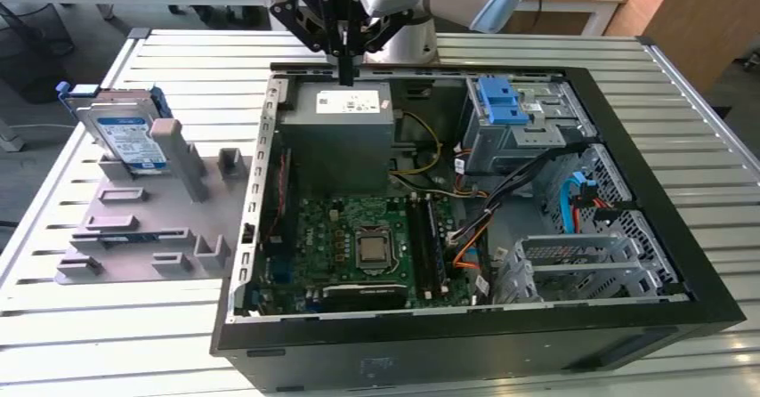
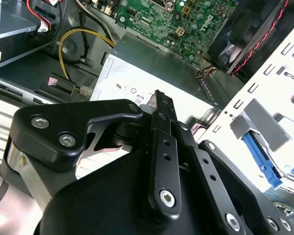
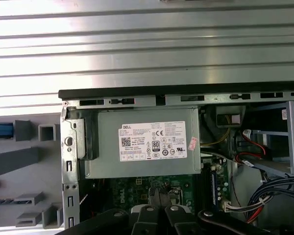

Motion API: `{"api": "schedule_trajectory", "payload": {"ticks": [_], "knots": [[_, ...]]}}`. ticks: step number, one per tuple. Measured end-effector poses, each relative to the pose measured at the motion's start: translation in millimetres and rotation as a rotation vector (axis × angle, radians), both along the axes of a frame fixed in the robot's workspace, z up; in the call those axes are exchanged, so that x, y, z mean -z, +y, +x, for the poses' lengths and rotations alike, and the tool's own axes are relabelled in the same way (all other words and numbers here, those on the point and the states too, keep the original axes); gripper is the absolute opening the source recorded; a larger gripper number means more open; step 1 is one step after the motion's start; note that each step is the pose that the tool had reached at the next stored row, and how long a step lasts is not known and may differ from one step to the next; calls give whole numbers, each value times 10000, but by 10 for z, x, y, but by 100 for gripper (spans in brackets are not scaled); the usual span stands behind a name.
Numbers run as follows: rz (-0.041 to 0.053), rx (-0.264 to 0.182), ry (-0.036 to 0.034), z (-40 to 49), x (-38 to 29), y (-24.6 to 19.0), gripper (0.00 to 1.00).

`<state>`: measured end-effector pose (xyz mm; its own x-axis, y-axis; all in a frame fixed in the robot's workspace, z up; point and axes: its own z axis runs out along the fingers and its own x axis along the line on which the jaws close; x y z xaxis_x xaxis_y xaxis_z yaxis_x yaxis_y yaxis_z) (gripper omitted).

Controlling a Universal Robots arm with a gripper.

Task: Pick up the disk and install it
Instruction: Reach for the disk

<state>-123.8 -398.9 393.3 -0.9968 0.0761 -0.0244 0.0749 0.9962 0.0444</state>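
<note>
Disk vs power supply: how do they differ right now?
Place: the disk stands in the grey fixture outside the case; the power supply sits inside the case.
Pose: the disk stands on edge; the power supply lies with its label facing up.
Look: the disk has a blue frame; the power supply is plain grey.
Both are silver-grey boxes with a label.

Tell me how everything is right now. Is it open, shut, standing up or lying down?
pincer: shut, holding nothing, hanging above the power supply.
disk: standing on its edge in the grey holder, outside the computer, not picked up yet.
computer case: lying on its side, cover off, insides showing.
grey holder: flat on the table, with the disk in it.
power supply: fitted inside the case.
</note>
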Motion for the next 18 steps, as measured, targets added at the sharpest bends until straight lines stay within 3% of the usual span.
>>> {"api": "schedule_trajectory", "payload": {"ticks": [18], "knots": [[0, 2, 0, -84, 0, 0, 11]]}}
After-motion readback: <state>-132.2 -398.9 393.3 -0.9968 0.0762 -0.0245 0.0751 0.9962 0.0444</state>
